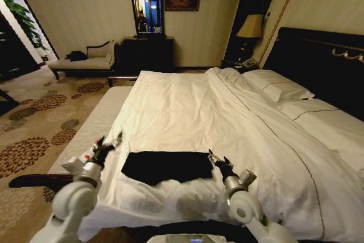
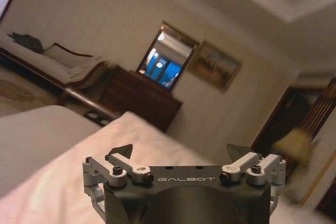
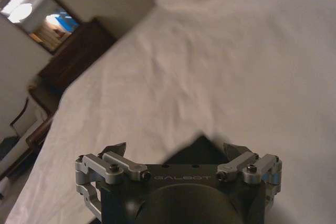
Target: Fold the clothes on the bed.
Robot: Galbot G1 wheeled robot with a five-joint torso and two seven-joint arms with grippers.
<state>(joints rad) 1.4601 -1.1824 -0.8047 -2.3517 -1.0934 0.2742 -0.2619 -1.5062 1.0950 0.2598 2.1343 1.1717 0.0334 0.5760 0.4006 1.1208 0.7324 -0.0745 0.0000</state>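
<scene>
Setting: A large bed [image 1: 187, 112] with white sheets is seen from its long side, the dark headboard [image 1: 318, 64] lying toward 2 o'clock and the pillows [image 1: 284, 89] just in front of it.

Shirt: The black shirt [image 1: 166, 167] lies on the near part of the mattress, toward 6 o'clock, small against the white sheet. It is seen as a flat, wide dark rectangle. No sleeves and no lettering can be made out, so it is judged to be folded at least once already.

Left hand: The left hand [image 1: 107, 147] is held at 9 o'clock of the shirt, just beside its edge and apart from it. In the left wrist view its fingers [image 2: 119, 150] are spread wide with nothing between them.

Right hand: The right hand [image 1: 216, 160] is held at 3 o'clock of the shirt, at its corner. In the right wrist view its fingers [image 3: 115, 147] are spread wide, and a dark corner of the shirt [image 3: 194, 150] is seen just past them; no cloth is pinched.

Progress: The task is judged to be well along. The shirt is compact and squared, and neither hand is holding it.

Remaining: Whether a further fold across the width is needed cannot be told; the bundle is wide enough for one more.
</scene>
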